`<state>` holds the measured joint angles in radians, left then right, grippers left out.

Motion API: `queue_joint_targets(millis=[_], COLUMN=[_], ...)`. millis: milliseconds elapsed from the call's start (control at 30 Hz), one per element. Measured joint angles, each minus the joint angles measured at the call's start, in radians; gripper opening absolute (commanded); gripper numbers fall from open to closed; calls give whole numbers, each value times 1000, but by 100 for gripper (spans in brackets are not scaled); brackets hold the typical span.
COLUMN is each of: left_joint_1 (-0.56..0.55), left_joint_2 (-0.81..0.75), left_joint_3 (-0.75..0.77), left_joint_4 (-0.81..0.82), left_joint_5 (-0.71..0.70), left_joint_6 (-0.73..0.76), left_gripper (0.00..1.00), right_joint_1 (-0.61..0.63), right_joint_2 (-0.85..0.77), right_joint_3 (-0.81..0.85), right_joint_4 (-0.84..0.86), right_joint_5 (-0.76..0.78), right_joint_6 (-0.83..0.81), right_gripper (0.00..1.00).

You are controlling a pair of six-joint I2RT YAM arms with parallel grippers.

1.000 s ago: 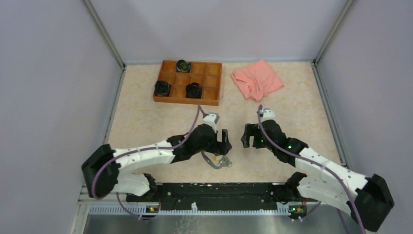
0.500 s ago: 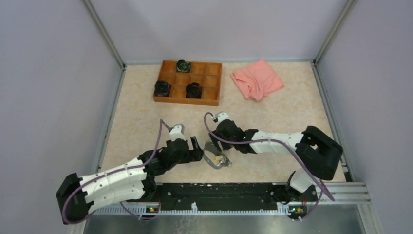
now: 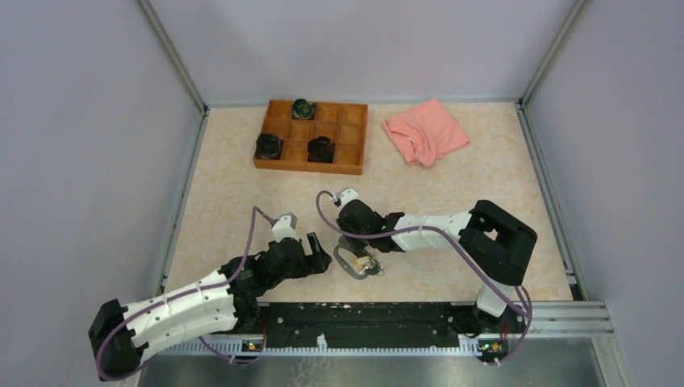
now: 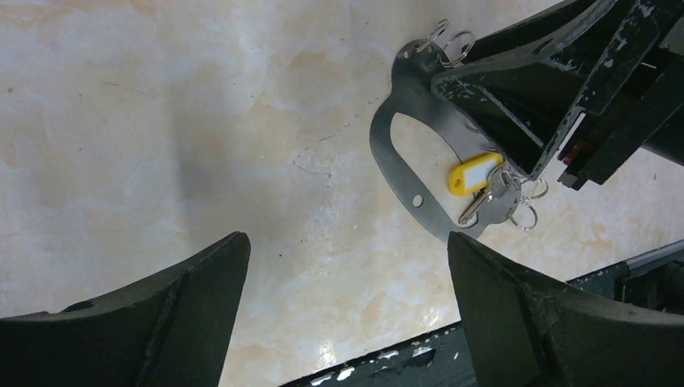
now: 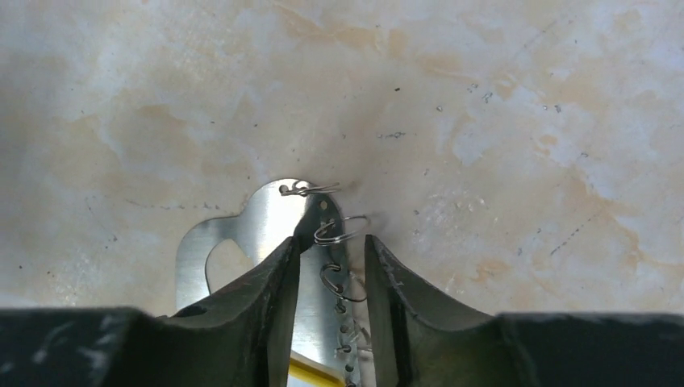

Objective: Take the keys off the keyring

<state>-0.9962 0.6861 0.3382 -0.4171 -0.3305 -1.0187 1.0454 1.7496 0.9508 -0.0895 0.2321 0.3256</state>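
Top external: the keyring [image 3: 356, 265] lies flat on the table [image 3: 242, 193] near its front edge. The left gripper [image 3: 321, 254] is just beside it and the right gripper [image 3: 355, 244] is down on it.

Left wrist: the left jaws stand wide. The keys [image 4: 488, 189], one with a yellow tag beside it, lie at one end of the ring.

Right wrist: the right jaws are narrow, astride the ring's rim; whether they pinch it is unclear.

The keyring [image 4: 411, 193] is silvery-grey; one key [image 4: 476, 173] has a yellow tag beside it; the cloth [image 3: 425, 131] is pink; the table [image 3: 234, 201] marbled beige.
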Motion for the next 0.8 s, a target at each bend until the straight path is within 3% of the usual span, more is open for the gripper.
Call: queue_joint_targets(millis=[267, 533, 800], left_joint_1=[0, 0, 20], left_joint_2=[13, 82, 63], left_joint_3=[-16, -48, -112], left_joint_4=[51, 163, 358], left_joint_5=[46, 84, 89], left_joint_6=[0, 0, 93], left_gripper=[98, 98, 98], right_joint_1=[0, 0, 0], right_joint_2=[-5, -106, -319], right_joint_3=[6, -29, -206], right_joint_4=[-20, -43, 119], right_joint_5=[26, 32, -19], right_joint_6=[57, 95, 114], right_gripper=[0, 0, 0])
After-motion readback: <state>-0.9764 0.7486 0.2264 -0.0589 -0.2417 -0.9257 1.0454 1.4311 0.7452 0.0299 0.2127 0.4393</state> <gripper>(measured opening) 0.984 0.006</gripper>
